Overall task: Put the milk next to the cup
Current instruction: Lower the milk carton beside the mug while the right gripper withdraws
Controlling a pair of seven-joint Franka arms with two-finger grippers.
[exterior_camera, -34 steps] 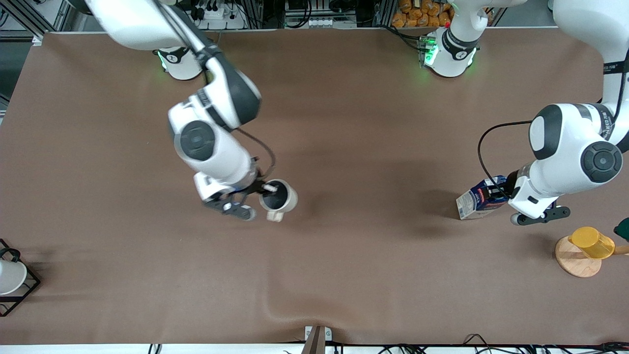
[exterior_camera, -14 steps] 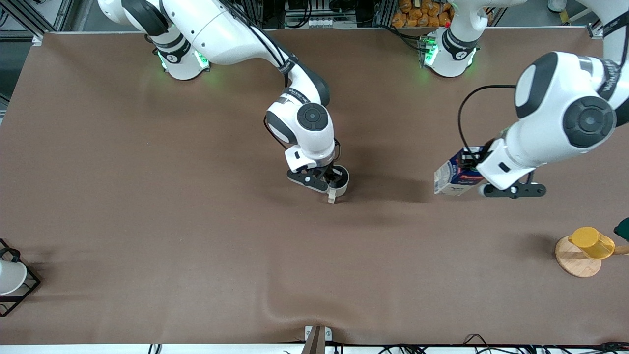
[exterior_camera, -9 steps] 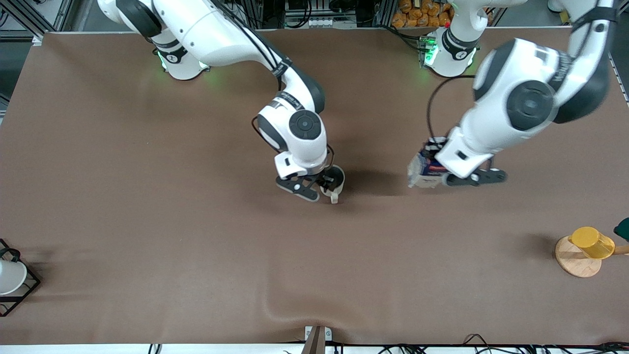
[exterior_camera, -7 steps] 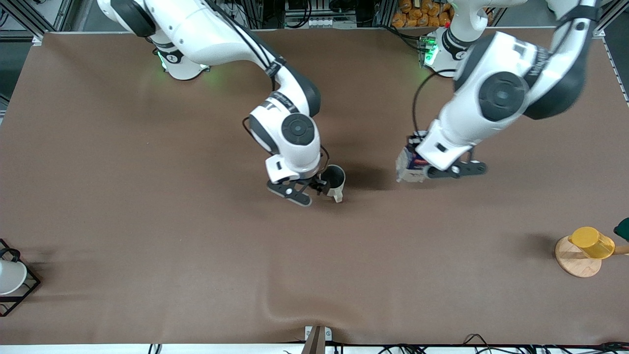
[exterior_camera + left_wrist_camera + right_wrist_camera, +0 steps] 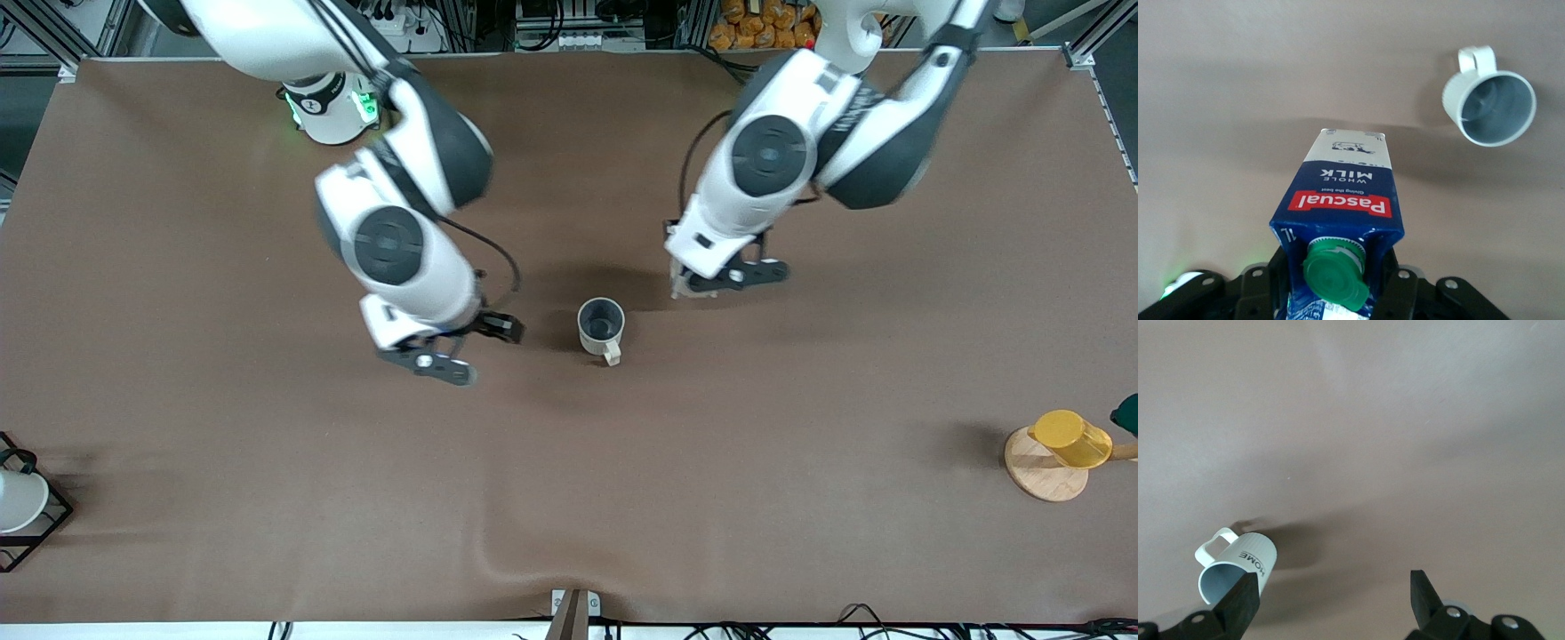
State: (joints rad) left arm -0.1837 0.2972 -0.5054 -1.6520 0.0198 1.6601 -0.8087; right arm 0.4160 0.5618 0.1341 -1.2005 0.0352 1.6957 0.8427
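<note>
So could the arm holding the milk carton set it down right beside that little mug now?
Probably yes. The left tool holds the milk above the table just beside the cup, bare cloth lies between them, and the right tool has opened and stands clear.

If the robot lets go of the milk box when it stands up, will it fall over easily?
Maybe a little. The milk is a tall, narrow carton, so a nudge near its green cap could tip it. Its flat, square end should help it stand once set down squarely. The left gripper holds it by the cap end, and the card walls look stiff, not floppy. The cup stands close, so it could get bumped.
</note>
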